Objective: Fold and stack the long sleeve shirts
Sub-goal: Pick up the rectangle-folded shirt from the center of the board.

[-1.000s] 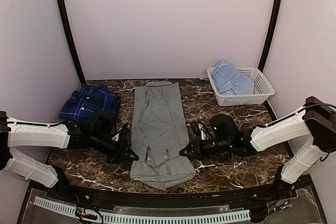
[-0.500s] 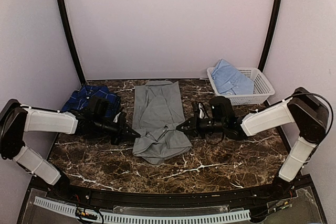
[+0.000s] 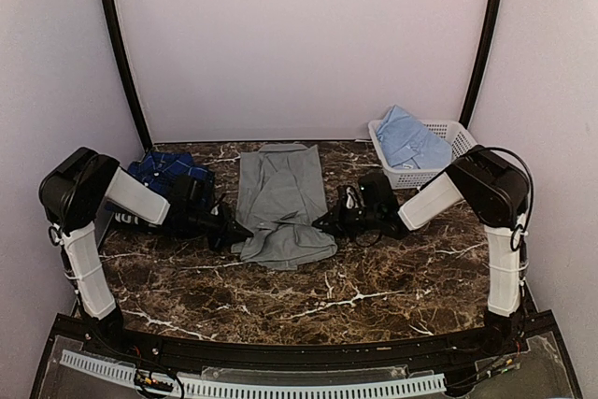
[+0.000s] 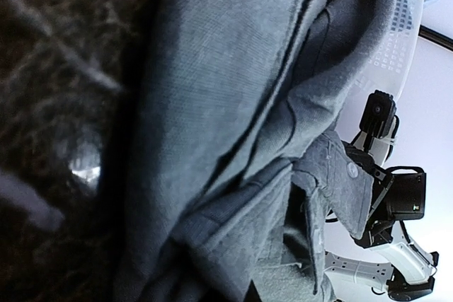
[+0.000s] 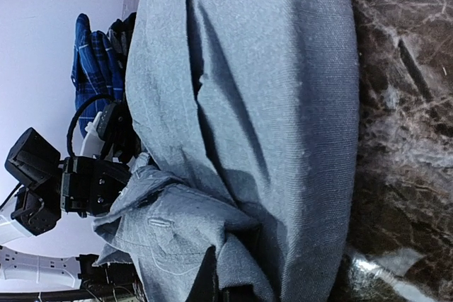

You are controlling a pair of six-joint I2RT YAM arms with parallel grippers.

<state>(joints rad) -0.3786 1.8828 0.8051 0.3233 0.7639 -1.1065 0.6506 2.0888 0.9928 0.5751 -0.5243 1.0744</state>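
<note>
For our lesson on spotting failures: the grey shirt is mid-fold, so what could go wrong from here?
1. The lifted hem of the grey shirt bunches between the two sets of jaws. Laid down like that, the fold may crease crookedly.
2. The left arm lies close beside the plaid shirt and might drag it.

No readable text, label or number in any view. Grey shirt: plain weave, buttons only, no print. Navy plaid shirt: too small to make out lettering. Light blue shirt, white lattice basket: no legible marks.
</note>
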